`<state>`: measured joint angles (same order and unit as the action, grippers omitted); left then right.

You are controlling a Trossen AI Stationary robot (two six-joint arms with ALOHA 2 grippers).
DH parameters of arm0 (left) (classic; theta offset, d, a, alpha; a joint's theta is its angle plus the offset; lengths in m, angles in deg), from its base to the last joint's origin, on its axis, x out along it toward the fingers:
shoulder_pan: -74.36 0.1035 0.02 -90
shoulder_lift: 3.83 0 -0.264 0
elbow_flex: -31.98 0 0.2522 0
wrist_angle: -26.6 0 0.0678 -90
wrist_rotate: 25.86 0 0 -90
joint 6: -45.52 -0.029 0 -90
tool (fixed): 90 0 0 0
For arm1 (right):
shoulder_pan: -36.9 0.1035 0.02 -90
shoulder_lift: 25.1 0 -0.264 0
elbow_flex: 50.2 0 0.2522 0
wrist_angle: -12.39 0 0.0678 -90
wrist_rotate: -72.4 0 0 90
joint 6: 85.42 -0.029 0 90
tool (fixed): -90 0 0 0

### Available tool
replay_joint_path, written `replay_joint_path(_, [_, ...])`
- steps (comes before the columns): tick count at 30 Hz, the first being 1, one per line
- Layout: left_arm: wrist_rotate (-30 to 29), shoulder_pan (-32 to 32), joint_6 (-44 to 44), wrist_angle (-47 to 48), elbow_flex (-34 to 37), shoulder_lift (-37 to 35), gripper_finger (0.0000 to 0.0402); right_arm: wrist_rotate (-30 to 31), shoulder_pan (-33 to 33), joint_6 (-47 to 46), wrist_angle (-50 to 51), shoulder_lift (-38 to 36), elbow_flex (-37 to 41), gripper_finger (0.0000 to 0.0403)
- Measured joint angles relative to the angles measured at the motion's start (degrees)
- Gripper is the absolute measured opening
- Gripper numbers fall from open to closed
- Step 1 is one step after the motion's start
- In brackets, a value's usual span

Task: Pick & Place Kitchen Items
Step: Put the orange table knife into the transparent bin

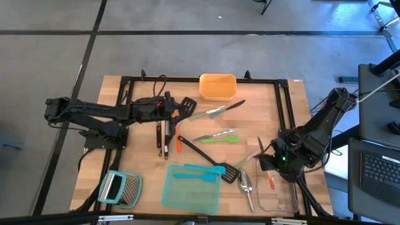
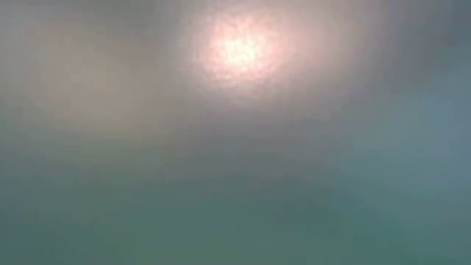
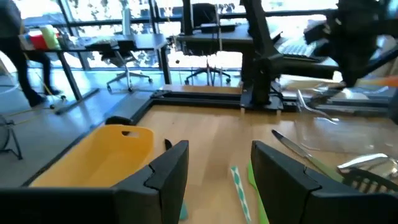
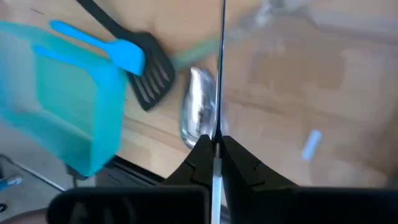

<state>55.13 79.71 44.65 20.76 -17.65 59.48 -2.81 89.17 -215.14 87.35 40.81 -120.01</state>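
My right gripper (image 1: 267, 157) is at the table's near right, beside the clear container (image 1: 279, 199), shut on a thin utensil (image 4: 220, 68) that shows edge-on as a dark line. My left gripper (image 1: 179, 111) is open and empty, well up over the table's far middle, next to a black turner (image 1: 187, 105). Green and teal slim spatulas (image 1: 220, 137) lie flat ahead of it and also show in the left wrist view (image 3: 239, 186). A black turner (image 1: 215, 165), a teal spatula (image 1: 200, 175) and a silver scoop (image 1: 245, 182) lie near the teal container (image 1: 190, 194). My right gripper pinches the thin utensil between its two fingertips (image 4: 200, 155), around the middle of its length (image 4: 216, 146). The utensil lies crosswise to the fingers. It stands edge-on over the silver scoop (image 4: 198, 106) and the clear container's wall (image 4: 292, 74).
An orange container (image 1: 217, 86) stands at the far middle, and shows in the left wrist view (image 3: 106, 155). A grater with a light-blue handle (image 1: 120, 187) lies near left. Dark utensils (image 1: 162, 134) lie left of centre. The orange-handled item (image 1: 271, 182) is the thin utensil in my right gripper. The low view shows only blur.
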Motion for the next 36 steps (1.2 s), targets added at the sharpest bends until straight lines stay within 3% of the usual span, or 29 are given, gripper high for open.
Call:
replay_joint_path(8, [1.6,2.5,-0.7,-0.8,0.0,0.0,0.0169,-0.6,5.7,-8.3,-2.5,5.1,-0.2,0.0013])
replay_joint_path(16, [1.6,2.7,-1.4,-2.8,0.0,0.0,0.0169,-2.4,9.1,-11.8,1.5,11.8,-7.6,0.0013])
replay_joint_path(26, [1.6,2.6,-1.4,-2.8,0.0,0.0,0.0169,-6.6,10.1,-13.0,3.3,19.6,-11.5,0.0013])
replay_joint_path(36, [1.6,2.6,-1.5,-2.9,0.0,0.0,0.0169,-8.6,9.9,-12.8,5.1,20.3,-11.2,0.0013])
